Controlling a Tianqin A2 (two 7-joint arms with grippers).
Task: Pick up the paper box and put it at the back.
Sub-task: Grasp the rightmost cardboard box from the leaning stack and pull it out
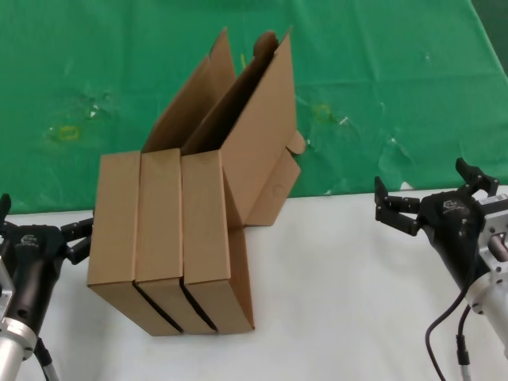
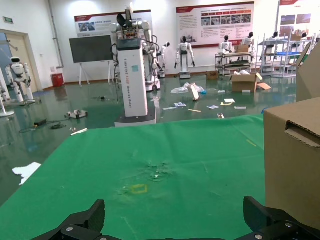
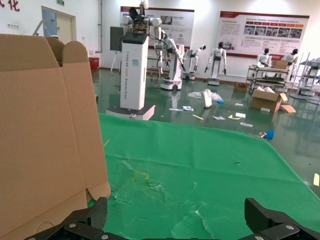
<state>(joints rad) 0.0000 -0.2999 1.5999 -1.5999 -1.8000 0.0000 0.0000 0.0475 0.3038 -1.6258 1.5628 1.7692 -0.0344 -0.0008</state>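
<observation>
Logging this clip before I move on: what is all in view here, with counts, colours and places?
paper boxes: three, plain brown, standing side by side on edge at the white table's left-centre, lids open and leaning back over the cloth.
green cloth: one, wrinkled, stained, covering the back.
white table: one, front area.
display robots and wall posters: several, white, on the hall floor beyond the cloth.
left hand: black, open, beside the leftmost box.
right hand: black, open, at the table's right, clear of the boxes.
</observation>
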